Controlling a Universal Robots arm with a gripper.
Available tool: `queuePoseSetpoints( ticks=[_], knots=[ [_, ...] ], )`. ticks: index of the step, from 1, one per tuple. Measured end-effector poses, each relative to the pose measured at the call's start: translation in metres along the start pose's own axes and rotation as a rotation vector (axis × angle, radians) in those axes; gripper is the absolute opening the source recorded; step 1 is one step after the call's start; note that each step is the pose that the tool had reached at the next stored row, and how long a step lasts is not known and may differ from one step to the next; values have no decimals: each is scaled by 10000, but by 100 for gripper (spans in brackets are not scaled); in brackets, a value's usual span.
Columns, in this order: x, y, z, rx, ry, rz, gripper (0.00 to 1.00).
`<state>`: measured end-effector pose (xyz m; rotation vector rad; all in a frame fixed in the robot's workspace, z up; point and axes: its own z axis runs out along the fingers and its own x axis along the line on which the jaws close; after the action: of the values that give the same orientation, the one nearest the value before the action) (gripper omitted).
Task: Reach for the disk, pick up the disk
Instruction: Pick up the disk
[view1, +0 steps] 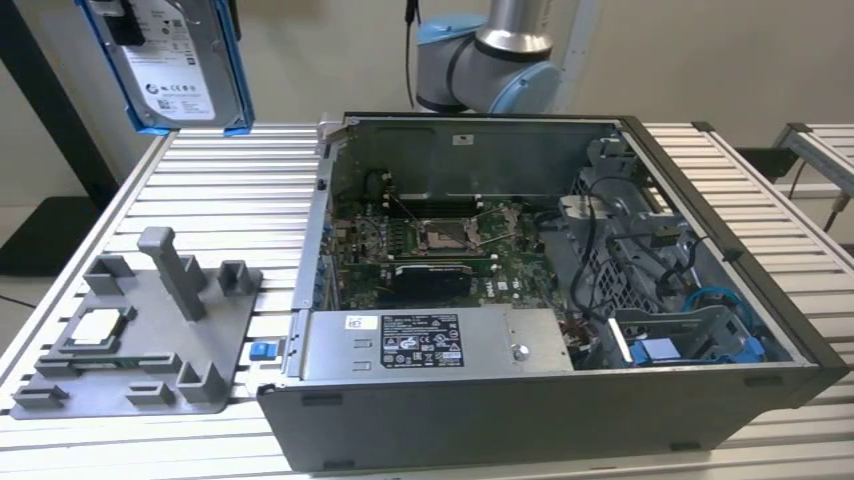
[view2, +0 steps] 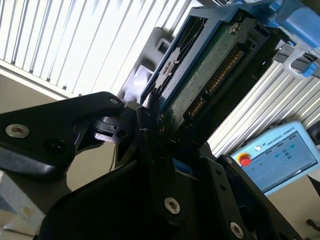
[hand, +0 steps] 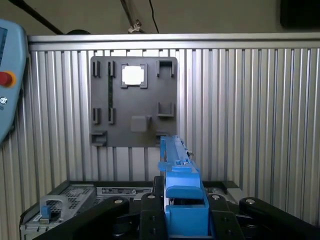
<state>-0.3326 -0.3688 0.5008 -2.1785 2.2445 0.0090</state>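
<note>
The disk (view1: 174, 65) hangs high above the table's far corner on the exterior view's left, its silver face with the white label towards the camera and its blue bracket around the edges. In the second wrist view my gripper (view2: 165, 135) is shut on the disk (view2: 210, 70), whose green circuit-board underside and connector show. The first wrist view looks along the disk's blue bracket edge (hand: 177, 170), which sits between my gripper's (hand: 182, 210) black fingers.
An open computer case (view1: 534, 300) stands on the slatted aluminium table (view1: 200, 170). On the exterior view's left lies a grey fixture plate (view1: 134, 340) holding a small square chip (view1: 96, 325). The arm's base (view1: 487, 60) rises behind the case. A teach pendant (view2: 280, 155) lies beyond the table's edge.
</note>
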Motion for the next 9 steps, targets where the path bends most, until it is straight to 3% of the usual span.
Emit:
queuePoseSetpoints(
  ticks=[9],
  knots=[
    [-5,-155,1,0,1,1,0]
  ],
)
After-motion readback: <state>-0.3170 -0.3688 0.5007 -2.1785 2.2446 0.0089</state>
